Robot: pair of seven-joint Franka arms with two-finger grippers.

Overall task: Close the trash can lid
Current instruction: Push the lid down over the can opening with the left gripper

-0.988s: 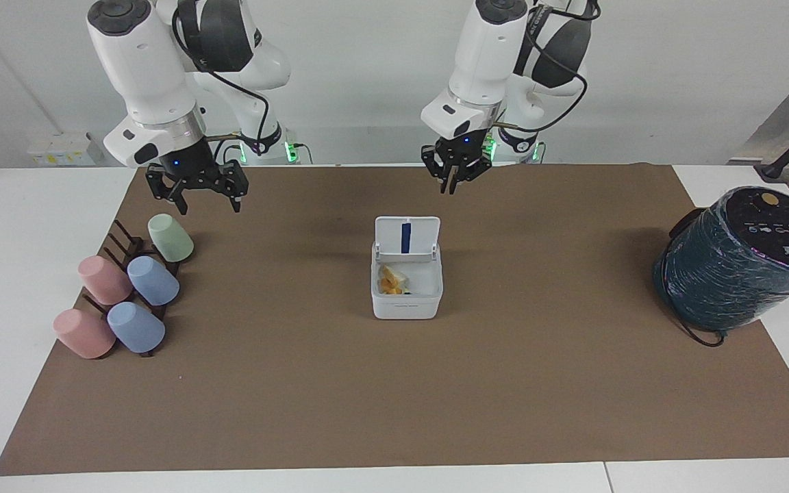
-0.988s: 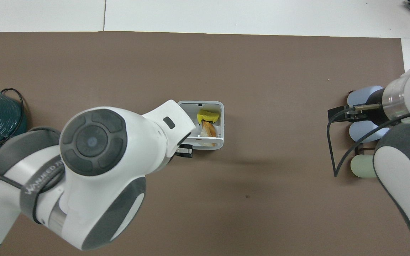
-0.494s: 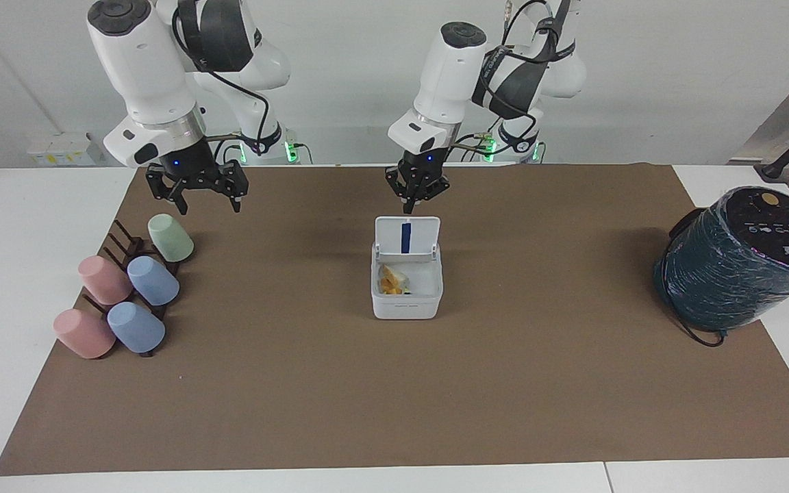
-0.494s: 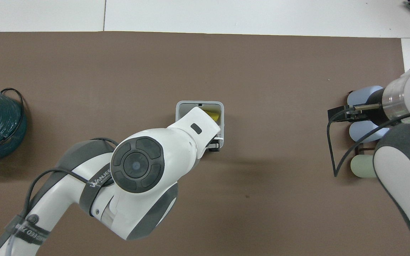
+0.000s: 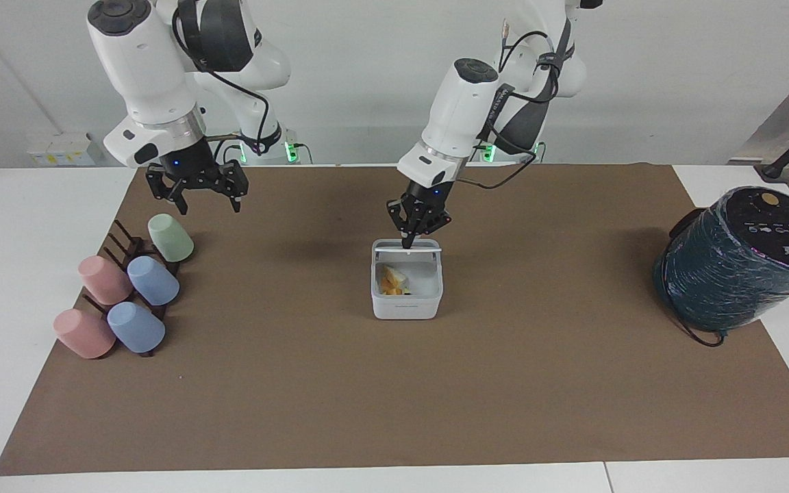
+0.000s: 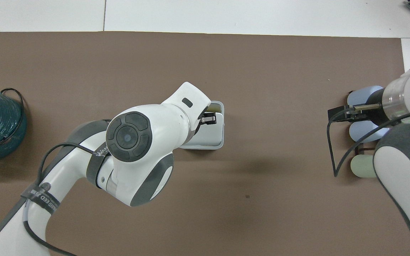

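Observation:
The small white trash can (image 5: 406,306) stands on the middle of the brown mat, with orange and yellow scraps (image 5: 390,283) inside. Its lid (image 5: 408,250) is tipped forward over the opening, about level and seen edge-on; in the overhead view the lid (image 6: 209,135) covers most of the can (image 6: 221,106). My left gripper (image 5: 409,241) is shut, its tips pressing down on the lid's top near the free edge; it also shows in the overhead view (image 6: 210,119). My right gripper (image 5: 207,200) is open and waits near the blue cups.
Several pastel cups lie on a dark rack (image 5: 122,241) toward the right arm's end, also in the overhead view (image 6: 363,95). A large dark teal wrapped cylinder (image 5: 744,259) with a cable stands at the left arm's end of the mat (image 5: 394,397).
My left gripper has come over from the left arm's side, dropped onto the upright lid and pushed it forward and down over the can. The right arm has not moved.

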